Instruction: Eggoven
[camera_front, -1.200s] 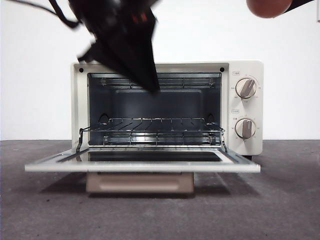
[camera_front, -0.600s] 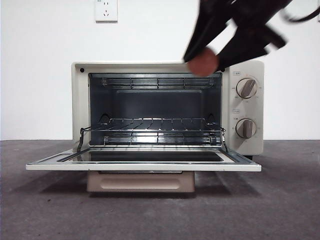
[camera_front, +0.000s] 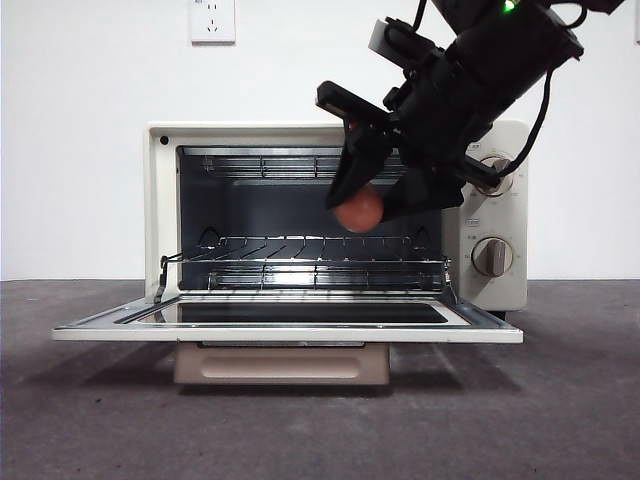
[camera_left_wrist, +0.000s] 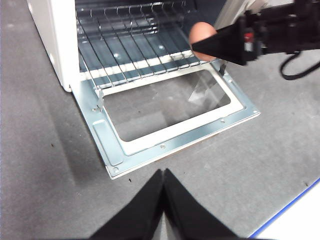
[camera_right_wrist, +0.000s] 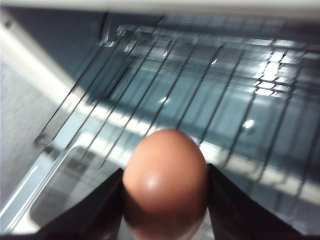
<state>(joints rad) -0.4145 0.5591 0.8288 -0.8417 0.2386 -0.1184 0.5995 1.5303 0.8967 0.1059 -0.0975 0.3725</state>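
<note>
Found the toaster oven (camera_front: 155, 200) where it had stood a second before, with the door (camera_front: 290, 333) folded down flat and the wire rack (camera_front: 300, 262) bare inside. Noted the real change in the right gripper (camera_front: 362, 205): seen half a second earlier up by the oven's top corner above the knobs, now swung down and inward to hang at the mouth of the open cavity, above the front of the rack and toward its knob side. Saw the jaws closed on the egg (camera_front: 360, 210) from both sides, parted only by the egg's own width, the egg held clear of the wires. Confirmed it in the right wrist view: egg (camera_right_wrist: 165, 180) clamped between both jaws, rack bars and door glass below and beyond. Judged the carry nearly over and the placing not yet done: lowering onto the rack and a gentle release left, with some risk of rolling along the wires. Marked the left gripper (camera_left_wrist: 163, 172) well back from the door over the table (camera_left_wrist: 40, 150), jaws pressed together on nothing, waiting.
</note>
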